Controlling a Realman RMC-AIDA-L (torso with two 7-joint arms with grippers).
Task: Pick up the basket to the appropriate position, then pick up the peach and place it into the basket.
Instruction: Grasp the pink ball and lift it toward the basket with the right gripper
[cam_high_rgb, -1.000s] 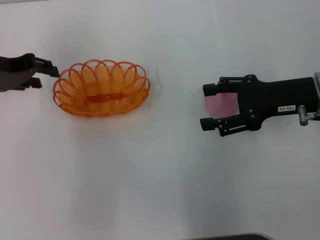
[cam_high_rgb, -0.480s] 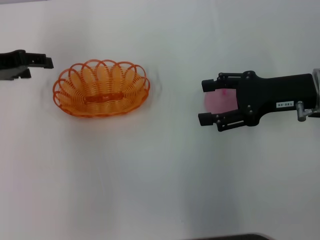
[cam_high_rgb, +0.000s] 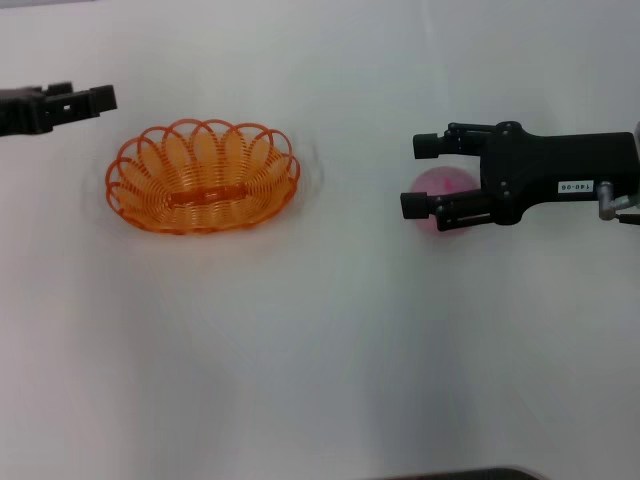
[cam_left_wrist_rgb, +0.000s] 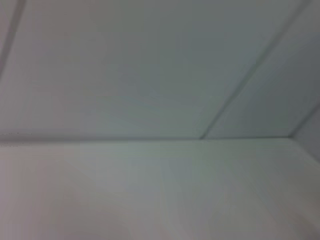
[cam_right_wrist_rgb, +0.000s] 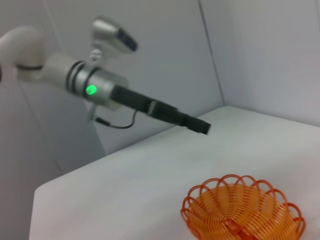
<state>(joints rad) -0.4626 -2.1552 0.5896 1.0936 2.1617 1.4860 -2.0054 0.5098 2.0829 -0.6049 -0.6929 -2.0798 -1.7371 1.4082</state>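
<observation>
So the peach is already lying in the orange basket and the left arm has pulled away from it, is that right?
Not quite. The head view shows the basket holding nothing; the peach sits below the right gripper, well away from the basket on the white table. The left gripper is indeed off the basket, beyond its rim.

Black right tool (cam_high_rgb: 420, 175) bears a small white label.

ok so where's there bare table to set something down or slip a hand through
The widest bare stretch of table lies nearer the robot than everything else. An open lane runs between the basket and the peach. It is tight around the peach, below the right gripper, and by the left gripper just beyond the basket's left end.
</observation>
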